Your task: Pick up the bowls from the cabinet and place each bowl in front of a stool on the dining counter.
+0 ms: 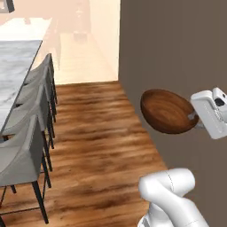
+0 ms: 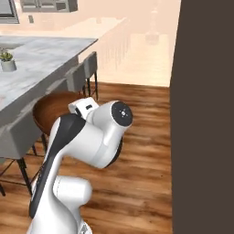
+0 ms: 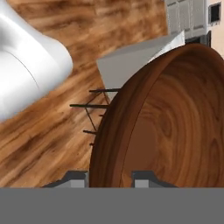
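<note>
My gripper [image 3: 110, 178] is nearly closed, and its two dark fingertips [image 3: 74, 178] straddle the rim of the brown wooden bowl [image 3: 175, 127]: one tip sits on the outer wall, the other on the inner side, so I am pinching the bowl's edge. In the hand view the bowl rises straight up from between my fingertips, tipped on its side, its grained hollow opening to the right of the gripper.

From the left base view the bowl [image 1: 167, 111] hangs in the air just beside my white hand, held by its rim on the hand's side, with its hollow turned up and toward the camera (the jaws themselves are hard to make out there). The dark wall [image 1: 177, 44] is behind it and the wooden floor [image 1: 97, 146] lies well below.

From the right base view the bowl [image 2: 50, 109] shows behind my upper arm, close to the edge of the marble table [image 2: 41, 57]. A row of grey stools [image 1: 31, 133] stands along that table [image 1: 15, 71], beyond the bowl from my gripper. A small potted plant [image 2: 7, 61] sits on the table, well apart from the bowl.
</note>
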Robot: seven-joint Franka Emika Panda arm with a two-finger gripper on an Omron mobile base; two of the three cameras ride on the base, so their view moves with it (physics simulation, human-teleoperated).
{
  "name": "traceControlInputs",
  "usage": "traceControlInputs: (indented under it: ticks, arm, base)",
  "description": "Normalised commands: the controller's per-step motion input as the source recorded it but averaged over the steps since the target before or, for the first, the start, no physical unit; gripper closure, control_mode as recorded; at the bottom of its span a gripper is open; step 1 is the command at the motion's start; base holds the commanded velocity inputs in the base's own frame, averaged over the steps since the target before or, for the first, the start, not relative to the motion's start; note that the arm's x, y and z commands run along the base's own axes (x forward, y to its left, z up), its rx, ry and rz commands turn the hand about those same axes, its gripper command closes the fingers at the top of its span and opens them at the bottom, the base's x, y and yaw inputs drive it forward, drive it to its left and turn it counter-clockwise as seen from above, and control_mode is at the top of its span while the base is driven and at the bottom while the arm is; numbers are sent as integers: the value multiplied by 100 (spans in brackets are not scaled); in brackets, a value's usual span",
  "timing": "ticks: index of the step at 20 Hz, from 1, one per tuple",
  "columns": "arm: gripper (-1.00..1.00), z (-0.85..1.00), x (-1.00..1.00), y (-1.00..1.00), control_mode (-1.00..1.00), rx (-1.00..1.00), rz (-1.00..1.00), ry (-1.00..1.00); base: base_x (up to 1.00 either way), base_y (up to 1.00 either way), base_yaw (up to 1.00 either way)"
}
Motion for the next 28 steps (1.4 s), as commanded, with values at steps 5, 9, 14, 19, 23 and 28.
traceControlInputs:
  ticks: [5, 9, 14, 19, 23, 28]
  arm:
    - [100, 0, 0, 0, 100, 0, 0, 0]
    - [100, 0, 0, 0, 100, 0, 0, 0]
    - [100, 0, 0, 0, 100, 0, 0, 0]
    - [100, 0, 0, 0, 100, 0, 0, 0]
    - [100, 0, 0, 0, 100, 0, 0, 0]
    - [100, 0, 0, 0, 100, 0, 0, 0]
  base:
    - [99, -47, 62]
    - [85, -41, 71]
    - [84, -46, 69]
    - [72, -64, 63]
    - [65, -72, 61]
    - [29, -88, 58]
